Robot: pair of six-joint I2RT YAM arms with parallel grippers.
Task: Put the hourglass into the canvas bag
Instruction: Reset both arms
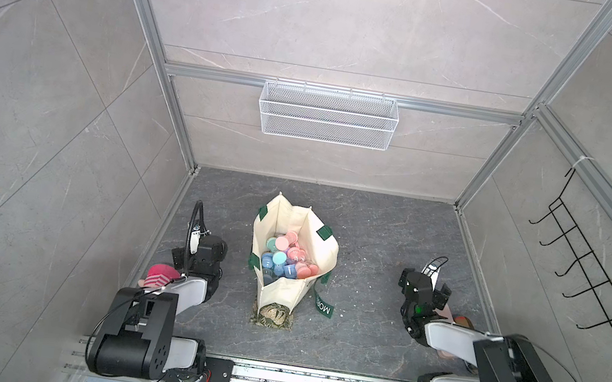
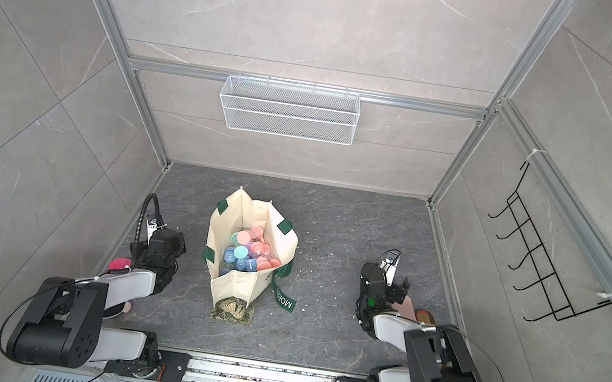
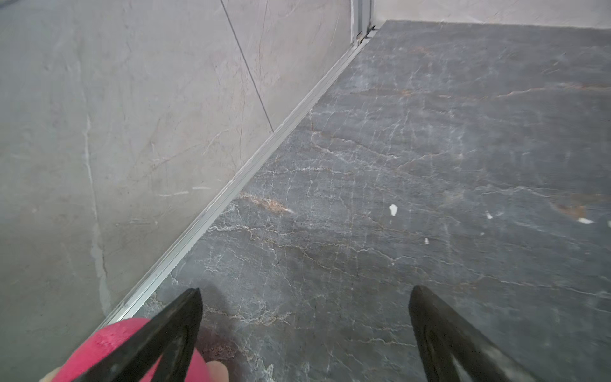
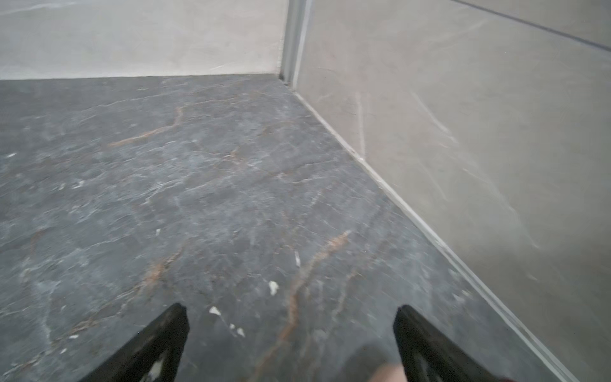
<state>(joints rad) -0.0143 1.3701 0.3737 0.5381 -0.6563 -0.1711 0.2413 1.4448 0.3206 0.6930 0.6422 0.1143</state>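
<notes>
By the table's [image 1: 392,233] left and right edges, the left gripper [image 3: 305,291] and the right gripper [image 4: 291,307] hung above the surface, jaws spread wide and holding nothing. A pink knitted thing [image 1: 160,275] lay under the left arm. Farther in, near the table's middle, the canvas bag [image 1: 281,293] stood upright and open with the hourglasses [image 1: 286,257] piled inside, and a white wire basket [image 1: 327,121] hung on the back wall.

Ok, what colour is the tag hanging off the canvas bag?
Dark green with white lettering, clearest in a top view: the tag on the canvas bag.
</notes>
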